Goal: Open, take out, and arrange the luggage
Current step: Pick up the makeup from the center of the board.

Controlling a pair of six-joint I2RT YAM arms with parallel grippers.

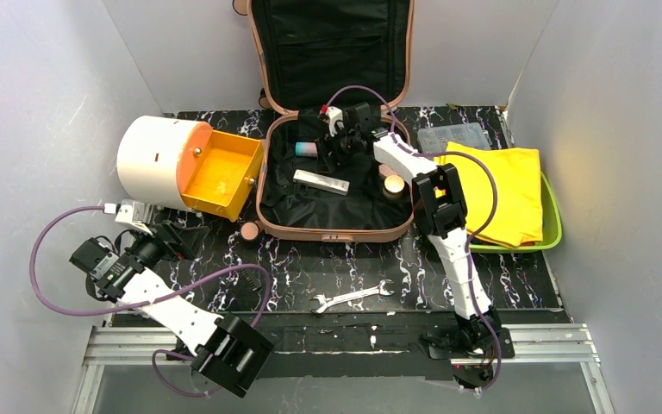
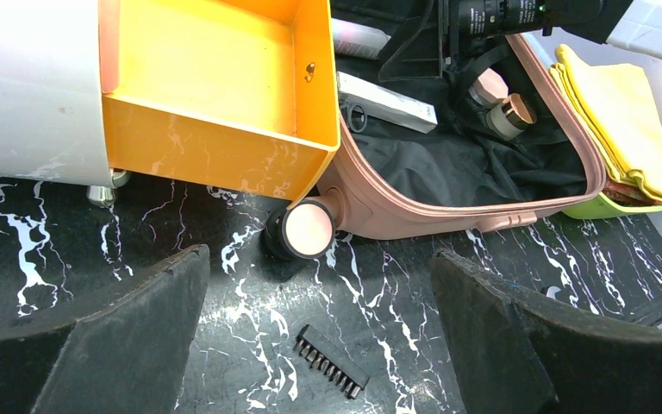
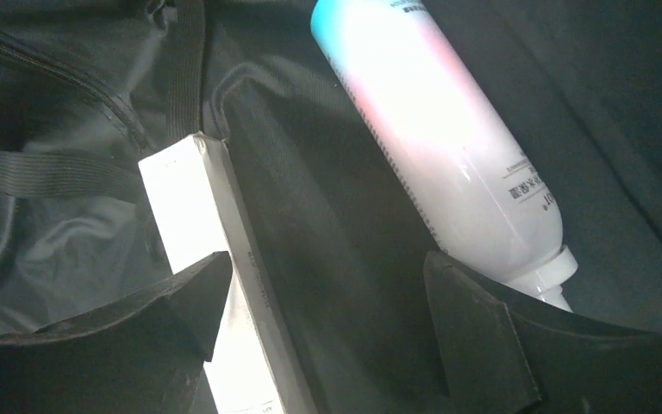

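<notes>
The salmon-pink luggage (image 1: 336, 232) lies open, black-lined. Inside it the right gripper (image 3: 327, 267) gapes over a white box (image 3: 190, 198) and bottle (image 3: 431, 129); the left gripper (image 2: 319, 254), spread, faces its wheel (image 2: 308, 233).

The luggage (image 1: 336, 232) has a salmon-pink shell and wheel over a plain black lining (image 1: 327, 52). The counter (image 1: 500, 276) is black, veined with white like marble. The drum box (image 1: 148, 158) is cream-white, its drawer (image 1: 220, 172) bright orange. A yellow cloth (image 1: 504, 190) lies in a lime-green tray (image 1: 553, 226). The bottle (image 3: 440, 129) fades from turquoise through pale pink to white, with small dark print. The long box (image 1: 321, 182) is white, the jar lid (image 1: 392, 184) coppery tan, and the wrench (image 1: 351, 297) silver. The cables (image 1: 39, 259) are purple. The left fingers (image 2: 121, 345) and right fingers (image 3: 483, 336) are matte black.
</notes>
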